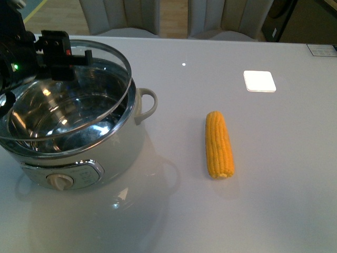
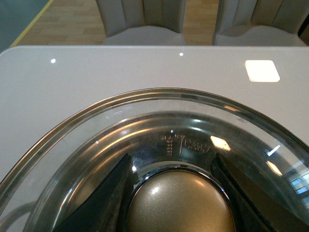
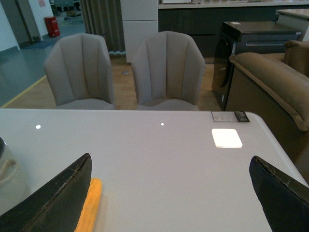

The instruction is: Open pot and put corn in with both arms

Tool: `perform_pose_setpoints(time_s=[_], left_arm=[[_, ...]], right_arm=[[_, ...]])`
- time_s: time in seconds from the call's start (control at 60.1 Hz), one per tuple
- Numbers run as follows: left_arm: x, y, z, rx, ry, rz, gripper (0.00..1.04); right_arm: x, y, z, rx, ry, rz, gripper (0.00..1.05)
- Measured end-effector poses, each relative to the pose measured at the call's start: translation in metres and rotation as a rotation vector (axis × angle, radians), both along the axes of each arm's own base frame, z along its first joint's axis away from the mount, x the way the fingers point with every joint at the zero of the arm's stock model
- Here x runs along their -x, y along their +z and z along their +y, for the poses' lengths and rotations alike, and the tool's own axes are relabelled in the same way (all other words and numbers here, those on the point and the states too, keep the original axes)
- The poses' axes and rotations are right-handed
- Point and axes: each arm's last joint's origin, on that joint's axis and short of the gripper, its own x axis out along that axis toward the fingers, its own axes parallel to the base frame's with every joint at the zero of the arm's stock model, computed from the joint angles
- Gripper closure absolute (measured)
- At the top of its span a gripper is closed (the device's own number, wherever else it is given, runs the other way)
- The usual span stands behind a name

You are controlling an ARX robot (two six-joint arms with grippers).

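Note:
The white pot (image 1: 124, 142) stands at the table's front left, its steel inside showing. My left gripper (image 1: 57, 55) holds the glass pot lid (image 1: 100, 113) tilted just above the pot's rim. In the left wrist view the left gripper (image 2: 176, 193) has its black fingers (image 2: 104, 203) shut on either side of the lid's gold knob (image 2: 178, 208). The corn (image 1: 219, 145) lies on the table right of the pot, pointing front to back. My right gripper (image 3: 169, 193) is open and empty above the table, with the corn (image 3: 91, 208) beside one finger (image 3: 58, 198). The right arm is out of the front view.
The pot's loop handle (image 1: 149, 103) faces the corn. A bright light reflection (image 1: 259, 81) lies on the table behind the corn. A printed label (image 1: 321, 50) sits at the far right corner. Two grey chairs (image 3: 166, 67) stand behind the table, and a sofa (image 3: 270, 82) is at the right.

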Motion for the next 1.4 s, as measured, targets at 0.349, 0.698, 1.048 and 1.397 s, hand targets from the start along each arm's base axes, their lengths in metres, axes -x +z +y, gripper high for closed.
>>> perform_pose_setpoints(time_s=[0.349,0.698,1.048,1.397], left_arm=[[-0.004,0.028,0.034,0.010,0.075,-0.053,0.61],[-0.003,0.033,0.106,-0.006,0.224,-0.112,0.61],[0.010,0.004,0.164,0.005,0.333,-0.080,0.61],[0.021,-0.046,0.209,0.026,0.427,-0.028,0.61]], right_arm=[[0.000,0.000,0.000,0.000,0.000,0.000,0.09],[0.000,0.000,0.000,0.000,0.000,0.000,0.09],[0.000,0.000,0.000,0.000,0.000,0.000,0.09],[0.000,0.000,0.000,0.000,0.000,0.000,0.09]])
